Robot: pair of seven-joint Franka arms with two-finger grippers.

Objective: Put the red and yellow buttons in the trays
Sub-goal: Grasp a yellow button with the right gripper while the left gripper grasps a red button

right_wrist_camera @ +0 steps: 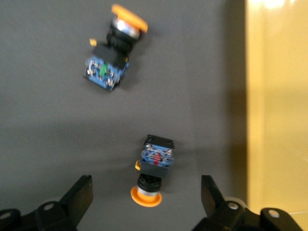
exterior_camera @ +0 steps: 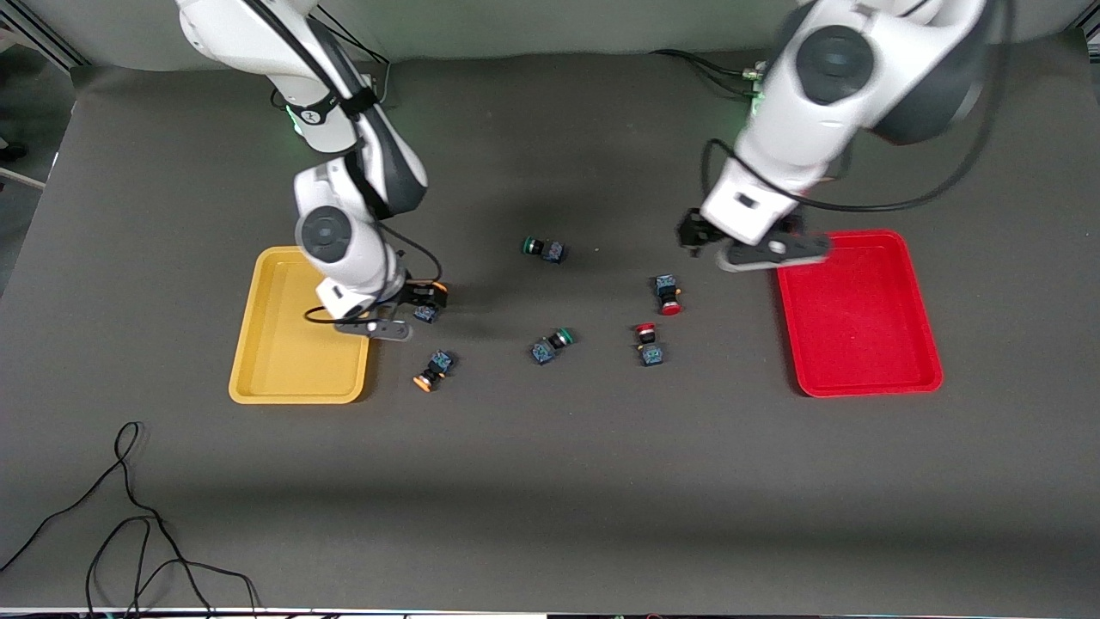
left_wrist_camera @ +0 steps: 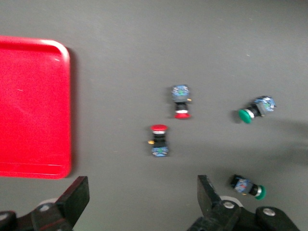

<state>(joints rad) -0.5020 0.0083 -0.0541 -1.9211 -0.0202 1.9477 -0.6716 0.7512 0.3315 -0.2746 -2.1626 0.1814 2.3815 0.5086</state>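
Observation:
One yellow button (right_wrist_camera: 154, 169) lies on the mat beside the yellow tray (exterior_camera: 271, 344), its orange cap (exterior_camera: 438, 289) between the fingers of my open right gripper (right_wrist_camera: 147, 190), which hangs low over it (exterior_camera: 414, 308). A second yellow button (exterior_camera: 432, 371) lies nearer the front camera (right_wrist_camera: 113, 53). Two red buttons (exterior_camera: 668, 294) (exterior_camera: 647, 342) lie toward the red tray (exterior_camera: 859, 318). My left gripper (exterior_camera: 730, 245) hangs open and empty over the mat beside the red tray's corner (left_wrist_camera: 33, 106). Its wrist view shows both red buttons (left_wrist_camera: 181, 101) (left_wrist_camera: 159, 139) ahead of the gripper (left_wrist_camera: 143, 187).
Two green-capped buttons lie mid-table, one (exterior_camera: 544, 249) farther from the front camera, the other (exterior_camera: 552, 344) nearer; both show in the left wrist view (left_wrist_camera: 255, 109) (left_wrist_camera: 248, 186). A loose black cable (exterior_camera: 129, 516) trails over the mat's front corner at the right arm's end.

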